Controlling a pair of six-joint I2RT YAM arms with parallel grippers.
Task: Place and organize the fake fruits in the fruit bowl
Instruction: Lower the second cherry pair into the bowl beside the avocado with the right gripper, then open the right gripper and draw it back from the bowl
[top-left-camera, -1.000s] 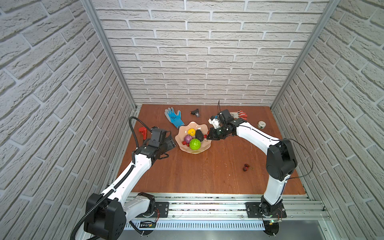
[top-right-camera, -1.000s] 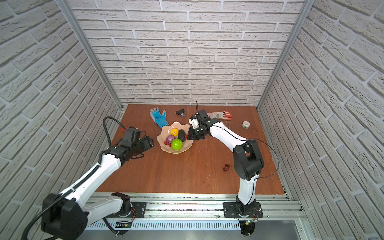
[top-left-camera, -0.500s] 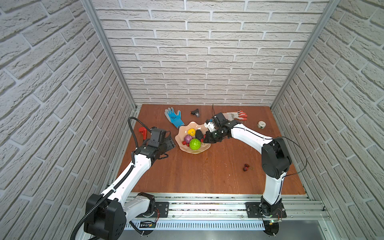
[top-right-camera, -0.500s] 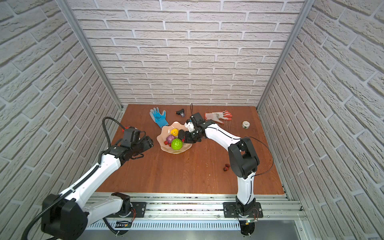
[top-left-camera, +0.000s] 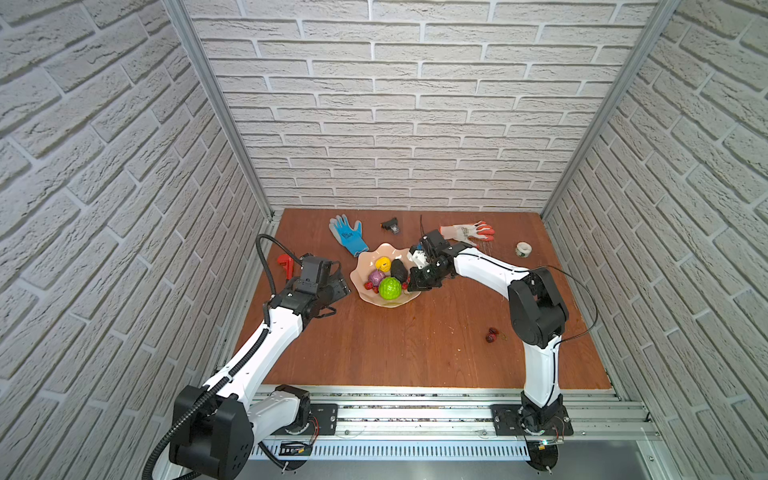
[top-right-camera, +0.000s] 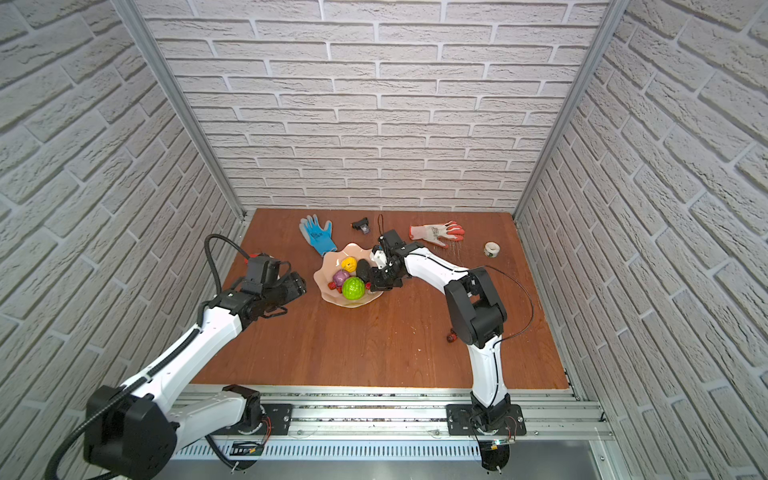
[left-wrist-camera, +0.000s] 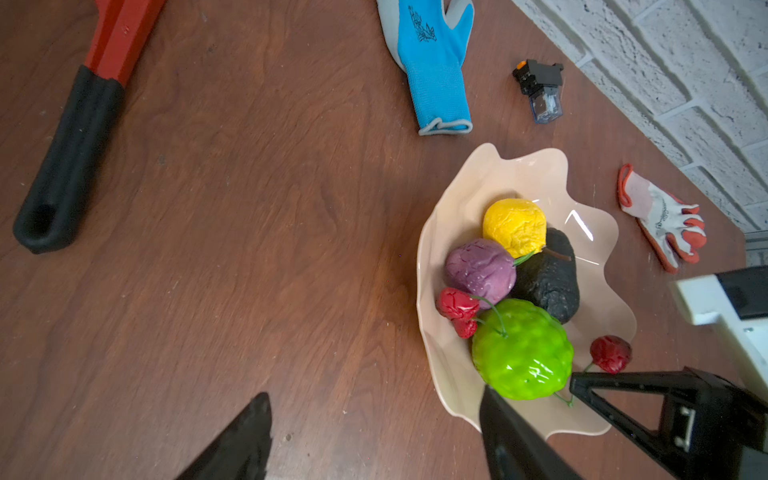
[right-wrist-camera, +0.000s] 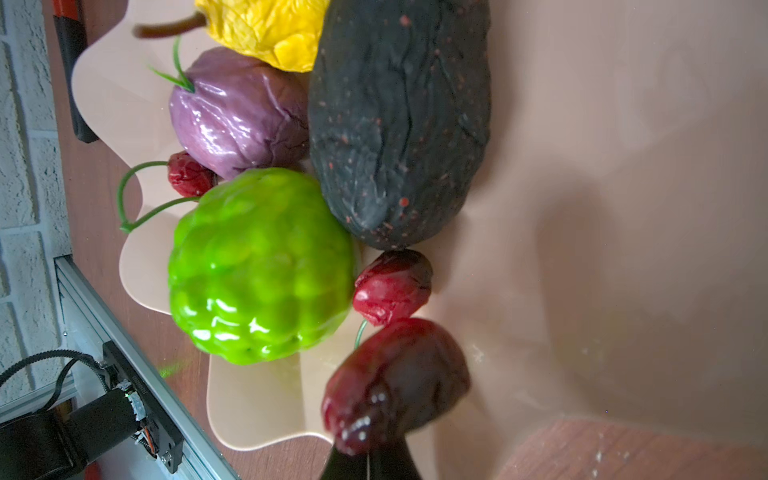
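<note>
The pale peach fruit bowl (top-left-camera: 384, 249) (top-right-camera: 332, 262) holds a yellow fruit (top-left-camera: 382, 263), a purple fruit (top-left-camera: 376, 277), a bumpy green ball (top-left-camera: 390, 288), a black avocado (top-left-camera: 399, 271) and red cherries (top-left-camera: 369, 286). My right gripper (top-left-camera: 415, 284) (right-wrist-camera: 370, 461) hangs over the bowl's right rim, shut on a dark red cherry (right-wrist-camera: 395, 382). A green stem joins that cherry to a second cherry (right-wrist-camera: 392, 286) lying beside the green ball. My left gripper (top-left-camera: 338, 286) (left-wrist-camera: 374, 436) stands open and empty, just left of the bowl. Another cherry pair (top-left-camera: 492, 335) lies on the table near the right arm.
A blue glove (top-left-camera: 348, 234), a small black device (top-left-camera: 391, 225) and an orange-white glove (top-left-camera: 467, 232) lie behind the bowl. A white tape roll (top-left-camera: 524, 249) sits at the back right. A red wrench (top-left-camera: 286, 264) lies by the left arm.
My right gripper has moved down onto the bowl's right rim, carrying the cherry. The left arm has stayed still.
</note>
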